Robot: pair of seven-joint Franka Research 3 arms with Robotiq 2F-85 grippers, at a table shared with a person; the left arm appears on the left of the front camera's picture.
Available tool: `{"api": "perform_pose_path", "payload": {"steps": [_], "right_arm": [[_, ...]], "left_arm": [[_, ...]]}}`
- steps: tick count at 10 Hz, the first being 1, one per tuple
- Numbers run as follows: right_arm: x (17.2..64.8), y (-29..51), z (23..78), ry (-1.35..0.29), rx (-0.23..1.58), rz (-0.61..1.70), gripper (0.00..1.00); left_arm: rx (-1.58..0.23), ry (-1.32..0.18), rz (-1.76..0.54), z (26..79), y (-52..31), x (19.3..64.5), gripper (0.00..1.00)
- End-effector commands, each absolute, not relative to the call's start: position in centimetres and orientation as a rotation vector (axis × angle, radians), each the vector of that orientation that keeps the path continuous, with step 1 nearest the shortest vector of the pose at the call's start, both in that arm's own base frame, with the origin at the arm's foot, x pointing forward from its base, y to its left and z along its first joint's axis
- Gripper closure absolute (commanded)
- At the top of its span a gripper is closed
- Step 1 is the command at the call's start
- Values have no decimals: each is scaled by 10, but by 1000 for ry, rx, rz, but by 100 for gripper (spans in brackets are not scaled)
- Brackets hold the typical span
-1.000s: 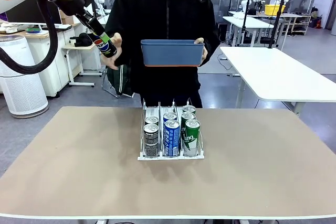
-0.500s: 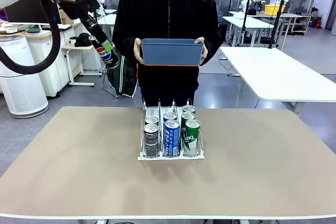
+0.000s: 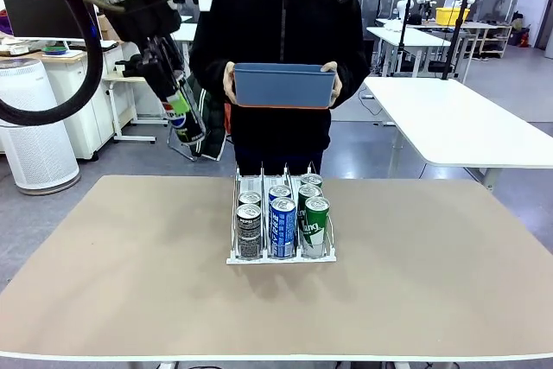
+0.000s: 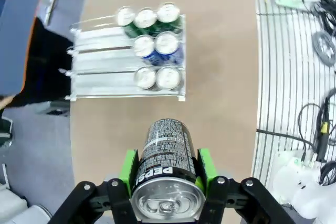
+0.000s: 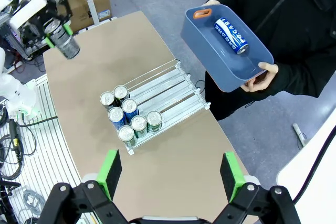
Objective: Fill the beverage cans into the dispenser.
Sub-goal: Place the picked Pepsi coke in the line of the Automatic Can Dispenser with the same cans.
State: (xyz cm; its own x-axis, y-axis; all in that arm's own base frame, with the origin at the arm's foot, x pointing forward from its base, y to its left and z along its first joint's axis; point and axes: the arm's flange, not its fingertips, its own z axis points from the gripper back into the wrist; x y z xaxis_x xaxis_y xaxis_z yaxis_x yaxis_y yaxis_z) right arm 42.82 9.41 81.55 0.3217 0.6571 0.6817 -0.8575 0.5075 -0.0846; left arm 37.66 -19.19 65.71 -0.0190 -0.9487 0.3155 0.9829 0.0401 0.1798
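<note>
While the person at top middle is holding out the blue tub (image 3: 284,85) with one blue can (image 5: 231,28) lying in it, the left gripper (image 3: 177,105) is clamping a black Pepsi can (image 3: 187,124) between its green pads, tilted, in the upper left, well above the table (image 3: 432,283). Guessing it's heading for the left lane, where the other dark cans are sitting. Seven cans (image 3: 282,229) are crowding the near end of the dispenser (image 3: 281,257) at centre frame, so the back is free for loading. Right gripper (image 5: 171,174) is idling, fingers spread wide, holding nothing.
</note>
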Motion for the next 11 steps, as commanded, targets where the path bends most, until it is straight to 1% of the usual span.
{"api": "perform_pose_path", "payload": {"steps": [1, 3, 4, 5, 6, 11], "right_arm": [[428, 94, 816, -730, 327, 1008, 0], [428, 94, 816, -730, 327, 1008, 0], [428, 94, 816, -730, 327, 1008, 0], [428, 94, 816, -730, 327, 1008, 0], [428, 94, 816, -730, 327, 1008, 0], [428, 94, 816, -730, 327, 1008, 0]], "left_arm": [[-64, -365, -1666, 641, -203, 361, 42], [-38, -296, -1764, 629, -227, 353, 42], [-74, -281, -1789, 626, -234, 350, 42], [-92, -284, -1796, 627, -238, 348, 42], [-77, -296, -1749, 623, -238, 347, 42], [-87, -285, -1759, 620, -241, 348, 42]]}}
